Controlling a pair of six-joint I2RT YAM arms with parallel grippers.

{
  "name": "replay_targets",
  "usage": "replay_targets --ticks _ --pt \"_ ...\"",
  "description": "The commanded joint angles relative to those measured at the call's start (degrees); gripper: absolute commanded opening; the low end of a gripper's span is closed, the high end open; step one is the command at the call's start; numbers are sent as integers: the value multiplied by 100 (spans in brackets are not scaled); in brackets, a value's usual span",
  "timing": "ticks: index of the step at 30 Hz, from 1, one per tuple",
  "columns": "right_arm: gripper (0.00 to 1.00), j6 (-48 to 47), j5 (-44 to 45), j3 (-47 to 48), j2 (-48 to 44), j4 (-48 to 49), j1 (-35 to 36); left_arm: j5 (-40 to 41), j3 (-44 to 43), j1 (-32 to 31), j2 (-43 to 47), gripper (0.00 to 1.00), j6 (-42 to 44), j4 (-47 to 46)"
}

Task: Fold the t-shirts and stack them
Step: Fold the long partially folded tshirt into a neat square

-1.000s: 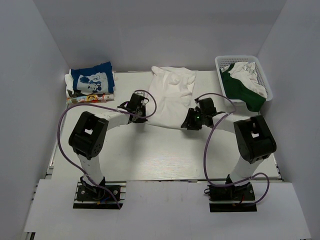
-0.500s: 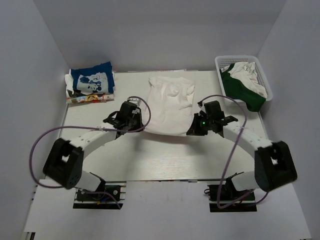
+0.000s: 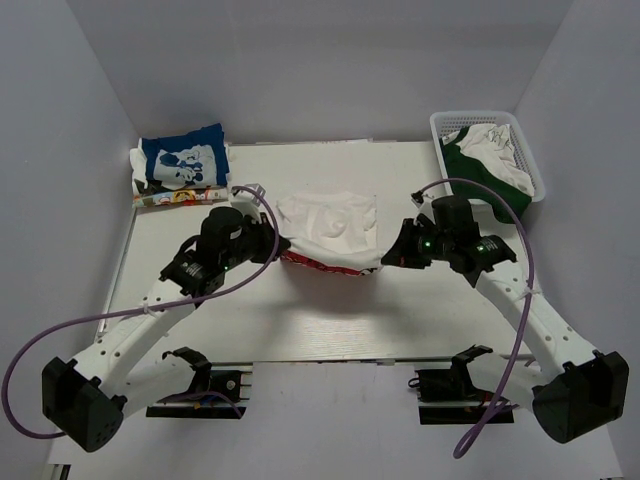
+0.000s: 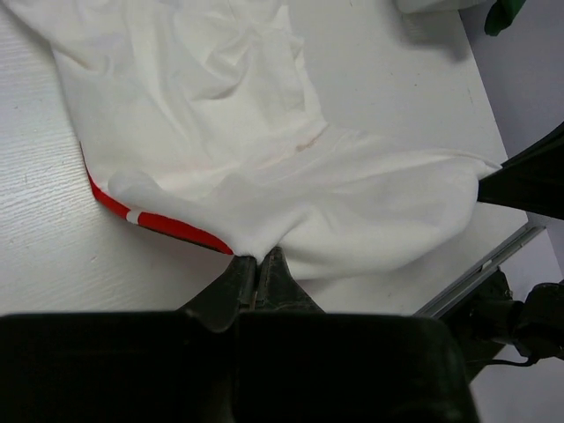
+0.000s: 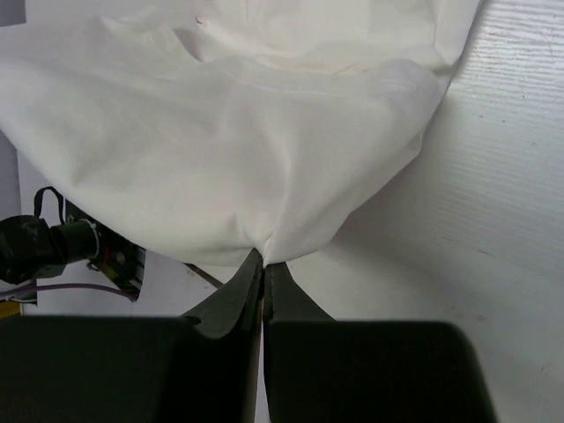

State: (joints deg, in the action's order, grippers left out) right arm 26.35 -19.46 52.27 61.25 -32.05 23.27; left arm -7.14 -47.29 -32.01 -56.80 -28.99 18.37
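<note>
At table centre, white t-shirt (image 3: 330, 222) sits between the two arms, stretched left to right. Left gripper (image 3: 272, 244) is clamped tight on its near-left edge, right gripper (image 3: 392, 256) is clamped tight on its near-right edge. Near edge of the shirt sags a little between the two grips and throws a shadow on the table (image 3: 330, 320) just nearer. A red strip (image 3: 312, 264) of the logo panel shows along the whole near underside; the rest seen from above is plain white and wrinkled.

Left wrist view: left gripper (image 4: 257, 266) fingers pressed together with a pinch of white t-shirt (image 4: 220, 115) cloth between the tips, red strip (image 4: 167, 225) running just left of the pinch, cloth spreading away over the table (image 4: 388, 79). The dark shape at the right edge looks like the other gripper, not sure.

Right wrist view: right gripper (image 5: 263, 264) jaws closed on a gathered fold of the white t-shirt (image 5: 220, 150), cloth fanning out from the tips, table (image 5: 502, 176) to the right.

Far left corner: blue t-shirt (image 3: 183, 160) with white cartoon print, folded, lying on top of other folded cloth (image 3: 180, 197). Well apart from both arms.

Far right corner: white basket (image 3: 475, 115) holding green cloth (image 3: 482, 182) and white cloth (image 3: 497, 145), green spilling over its near side.
</note>
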Motion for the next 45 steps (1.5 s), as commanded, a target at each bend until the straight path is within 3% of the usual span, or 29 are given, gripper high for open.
replay_targets --ticks 1,15,26,32,33,34,35,36,37,41,45 --pt "0 -25 31 292 -44 -39 -15 342 -386 -16 -85 0 -45 -18" --pt "0 -33 -39 1602 1879 594 -472 2505 -2037 169 -2177 0 -282 448" --pt "0 169 -926 2953 4033 1008 -1139 2814 -4023 651 -4794 0 -361 905" --pt "0 291 -1121 4121 5630 869 -1307 2139 -4683 1029 -5640 0 -361 712" --pt "4 274 -1191 4455 5800 754 -1316 2016 -4806 1030 -5928 7 -301 712" --pt "19 283 -1183 4780 5932 614 -1333 1867 -5199 1100 -6105 35 -230 929" --pt "45 292 -1165 4905 6273 491 -1316 1761 -5473 1100 -6281 53 -230 1166" --pt "90 292 -1139 5133 6354 490 -1333 1699 -5719 1100 -6439 74 -230 1378" --pt "90 292 -1104 5335 6407 463 -1334 1698 -6096 1100 -6649 100 -230 1684" --pt "90 187 -682 5575 6224 472 -1316 1821 -6118 1153 -6504 100 -230 1697" --pt "90 81 -567 5137 5751 603 -1264 1550 -5355 1101 -5968 100 33 1118"
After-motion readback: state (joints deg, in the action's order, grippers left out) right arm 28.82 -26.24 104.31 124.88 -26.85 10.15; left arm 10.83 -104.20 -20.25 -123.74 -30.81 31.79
